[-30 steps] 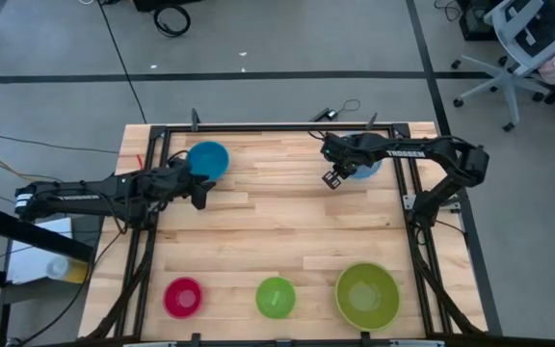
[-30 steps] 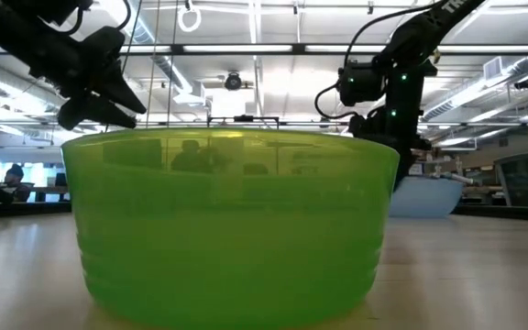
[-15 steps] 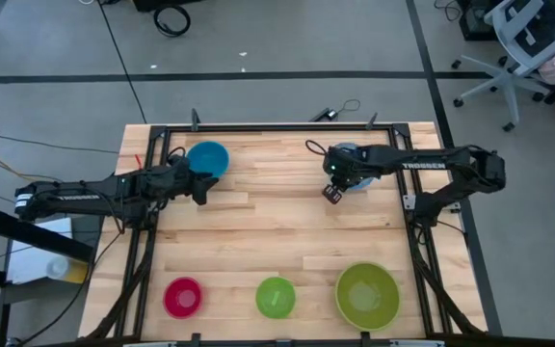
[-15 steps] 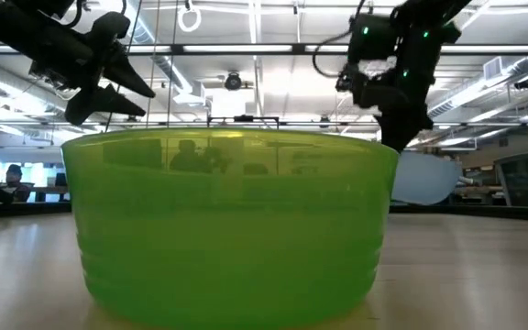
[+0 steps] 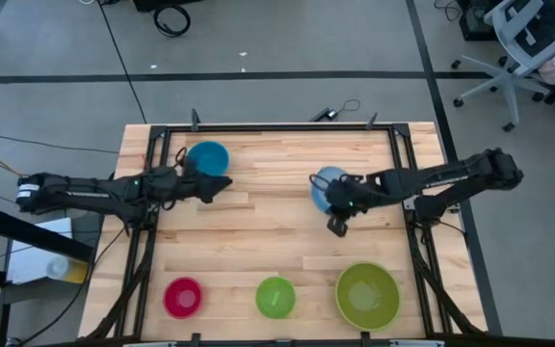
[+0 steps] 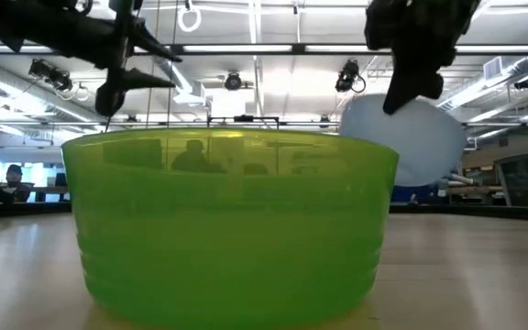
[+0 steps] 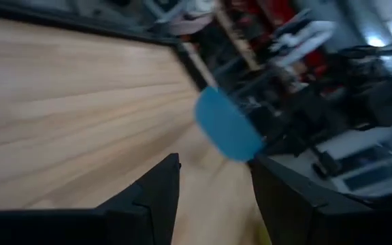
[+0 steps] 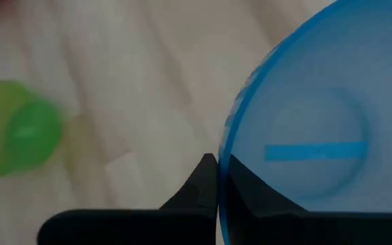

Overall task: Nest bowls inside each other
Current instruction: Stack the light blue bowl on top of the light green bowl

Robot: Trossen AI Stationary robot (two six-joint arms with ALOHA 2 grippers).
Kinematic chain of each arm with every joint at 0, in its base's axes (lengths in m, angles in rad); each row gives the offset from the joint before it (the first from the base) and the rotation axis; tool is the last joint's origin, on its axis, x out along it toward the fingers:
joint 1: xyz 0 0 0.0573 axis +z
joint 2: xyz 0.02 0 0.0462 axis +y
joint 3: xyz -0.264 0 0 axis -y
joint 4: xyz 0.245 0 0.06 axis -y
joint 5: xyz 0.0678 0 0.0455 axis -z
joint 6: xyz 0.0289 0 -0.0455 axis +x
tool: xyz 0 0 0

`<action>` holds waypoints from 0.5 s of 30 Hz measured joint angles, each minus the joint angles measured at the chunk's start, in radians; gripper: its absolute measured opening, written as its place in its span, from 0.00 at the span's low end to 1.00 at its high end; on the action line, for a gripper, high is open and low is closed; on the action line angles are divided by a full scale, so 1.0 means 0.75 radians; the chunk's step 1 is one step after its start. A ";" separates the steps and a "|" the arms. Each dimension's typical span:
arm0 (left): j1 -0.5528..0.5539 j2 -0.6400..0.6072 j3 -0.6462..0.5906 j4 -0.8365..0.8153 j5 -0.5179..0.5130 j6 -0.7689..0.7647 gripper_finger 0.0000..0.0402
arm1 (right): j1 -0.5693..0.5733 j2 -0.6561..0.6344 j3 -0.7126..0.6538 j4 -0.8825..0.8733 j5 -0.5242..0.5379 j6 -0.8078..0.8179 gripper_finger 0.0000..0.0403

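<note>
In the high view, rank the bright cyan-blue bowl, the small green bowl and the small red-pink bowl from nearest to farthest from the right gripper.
Measured from the right gripper, right of the table's centre:
1. Small green plastic bowl, middle of the near edge, nearest.
2. Bright cyan-blue plastic bowl, far left part of the table, by the left arm.
3. Small red-pink plastic bowl, near-left corner, farthest.

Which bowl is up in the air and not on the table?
The pale blue bowl. The right gripper pinches its rim and holds it up, tilted; the cyan, red, small green and big lime-green bowls sit on the table.
</note>
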 joint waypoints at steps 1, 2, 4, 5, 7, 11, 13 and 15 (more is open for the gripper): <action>-0.014 0.024 0.000 0.046 0.000 0.022 0.43 | 0.036 0.003 0.000 0.014 0.000 0.020 0.03; -0.027 0.047 0.000 0.084 -0.001 0.039 0.42 | 0.071 0.008 0.000 0.024 0.000 0.047 0.03; -0.050 0.088 0.000 0.118 -0.001 0.065 0.41 | 0.142 0.024 0.008 0.015 0.001 0.102 0.03; -0.061 0.103 0.000 0.121 0.000 0.069 0.41 | 0.179 0.040 0.025 -0.005 0.001 0.135 0.03; -0.079 0.131 0.000 0.115 -0.001 0.072 0.40 | 0.249 0.074 0.073 -0.068 0.012 0.206 0.03; -0.119 0.175 0.000 0.116 -0.001 0.074 0.40 | 0.383 0.166 0.246 -0.277 0.076 0.352 0.03; -0.152 0.189 0.000 0.118 0.000 0.076 0.40 | 0.439 0.223 0.352 -0.399 0.096 0.432 0.03; -0.194 0.198 0.000 0.119 0.000 0.076 0.40 | 0.496 0.281 0.464 -0.490 0.096 0.524 0.03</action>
